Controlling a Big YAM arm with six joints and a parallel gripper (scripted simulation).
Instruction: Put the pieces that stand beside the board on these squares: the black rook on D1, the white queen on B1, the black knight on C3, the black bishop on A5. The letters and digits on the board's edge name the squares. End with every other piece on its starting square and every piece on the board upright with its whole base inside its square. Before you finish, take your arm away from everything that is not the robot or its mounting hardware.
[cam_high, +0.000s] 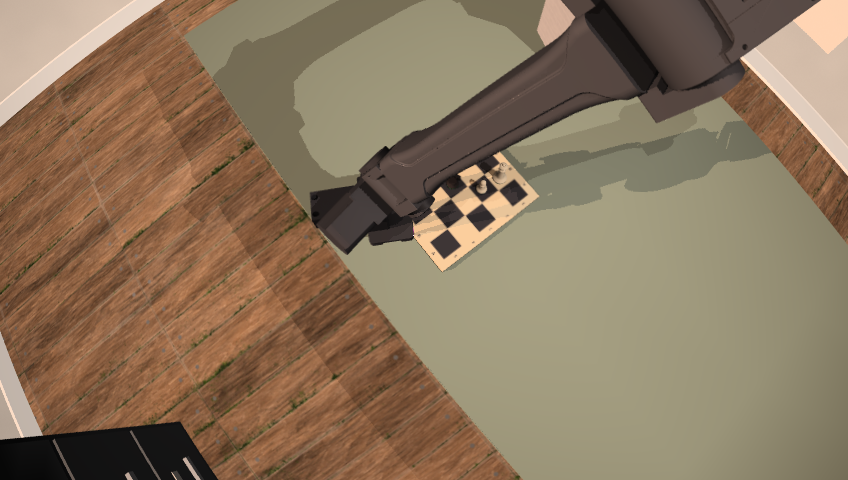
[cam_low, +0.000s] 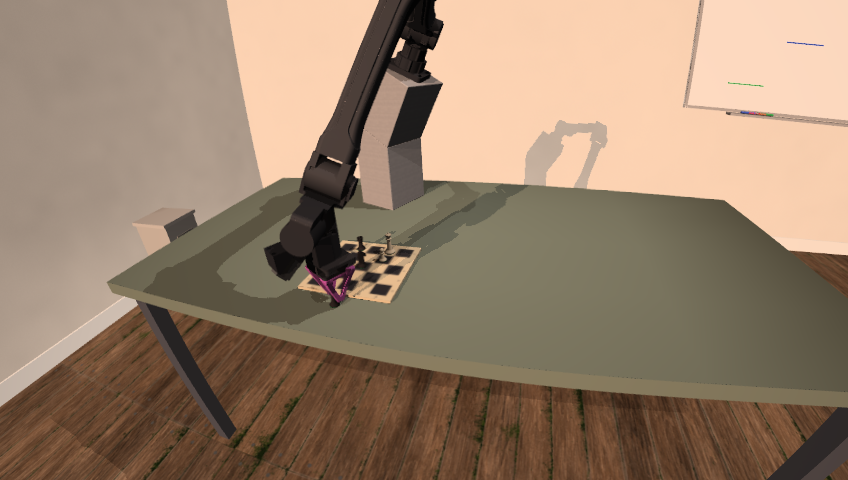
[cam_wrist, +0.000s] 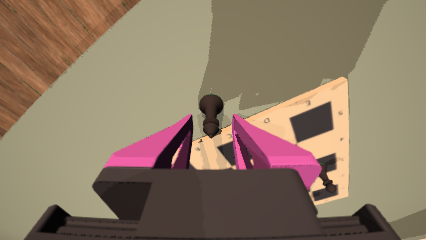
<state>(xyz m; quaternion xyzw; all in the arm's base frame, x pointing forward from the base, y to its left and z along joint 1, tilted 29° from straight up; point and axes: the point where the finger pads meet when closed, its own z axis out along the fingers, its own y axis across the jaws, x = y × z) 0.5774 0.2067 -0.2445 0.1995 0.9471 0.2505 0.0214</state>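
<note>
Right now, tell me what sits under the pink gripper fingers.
A dark pointed-topped chess piece stands on the olive table beside the tan chessboard, between the open gripper fingertips, ungrasped. Its base is in view.

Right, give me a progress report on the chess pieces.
Done: unconfirmed; four pieces stand on the board, squares unreadable. In hand: nothing yet; the open gripper brackets a dark piece standing on the table beside the board. Left: grasp and place it, plus any others.
</note>
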